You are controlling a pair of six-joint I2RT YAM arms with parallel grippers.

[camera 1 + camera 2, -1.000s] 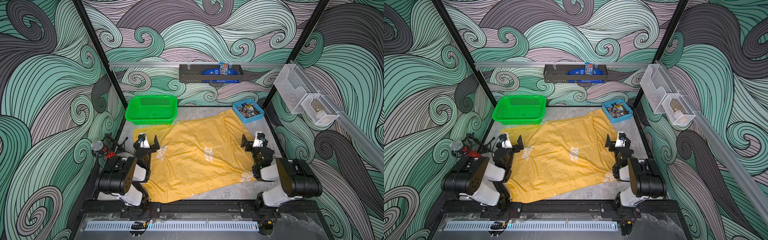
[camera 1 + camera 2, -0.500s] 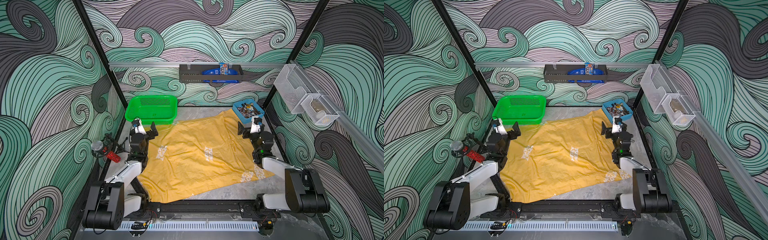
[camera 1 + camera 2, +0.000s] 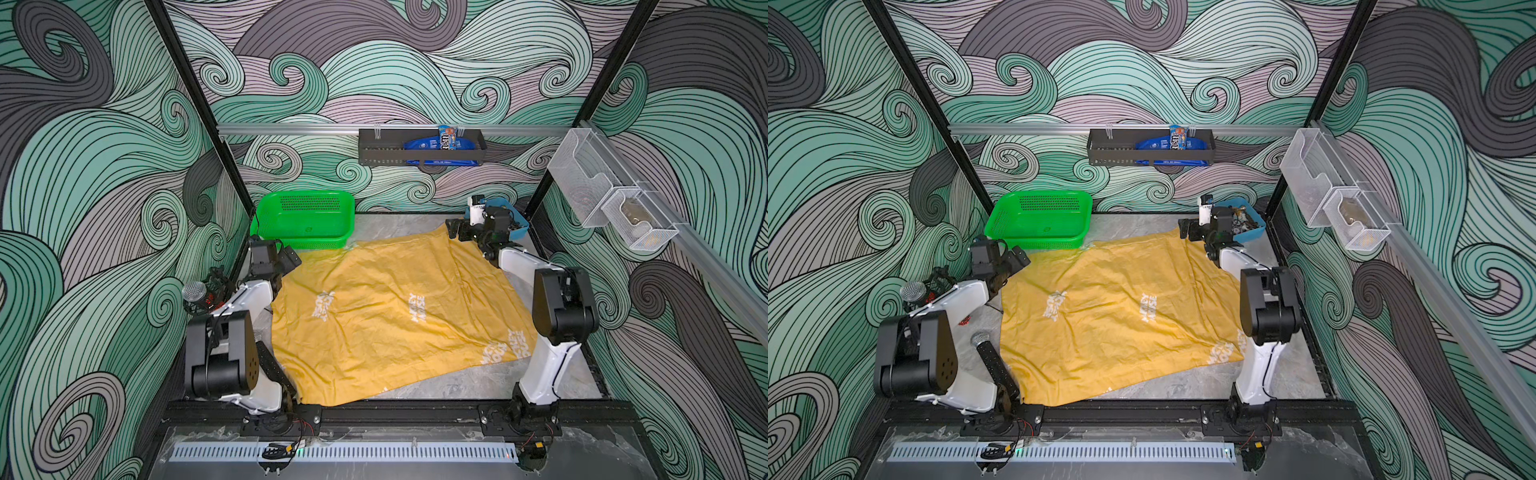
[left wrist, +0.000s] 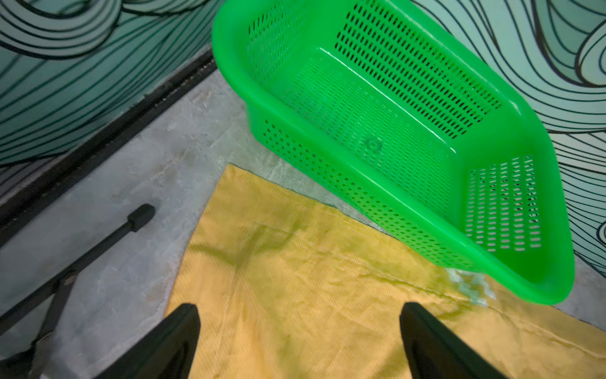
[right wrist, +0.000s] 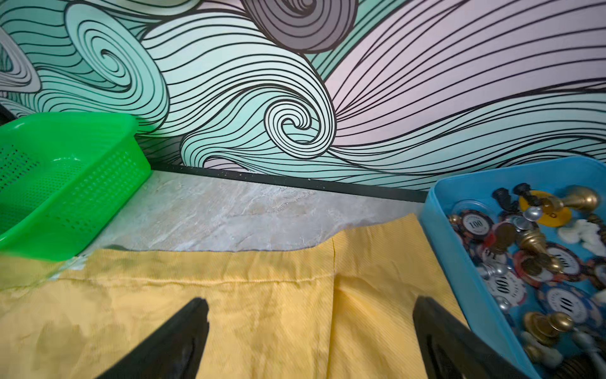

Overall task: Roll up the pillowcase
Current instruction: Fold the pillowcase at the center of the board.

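Item, in both top views: one large mustard-yellow cloth pillowcase (image 3: pixel 390 309) (image 3: pixel 1113 311), thin and wrinkled, printed with white word logos, lying flat and unrolled on the grey marbled tabletop (image 3: pixel 465 384), its long axis running across from the left arm's side to the right arm's side, slightly skewed. At its far edge stand both effectors: the left gripper (image 3: pixel 286 259) over the far corner beside a green perforated plastic basket (image 3: pixel 307 218), the right gripper (image 3: pixel 465 232) over the opposite far corner, next to a blue plastic tray of chips and small pieces (image 3: pixel 1252 226). Each arm is nearest its own corner; neither holds anything. Item, left wrist view: black fingers (image 4: pixel 170 341) set wide apart, nothing between them, the yellow corner (image 4: pixel 278 279) lying directly below and ahead, the basket's rim (image 4: pixel 410 203) just beyond the cloth edge. Item, right wrist view: jaws likewise spread wide and empty, the hemmed far edge of the cloth (image 5: pixel 262 295) lying straight ahead of them, the blue tray's wall (image 5: pixel 459 262) touching or overlapping the cloth at one side. Assessment: rolling not yet begun; the coming move likely needs both grippers to descend on the far edge and pinch it, then roll toward the arms' bases across the short axis.
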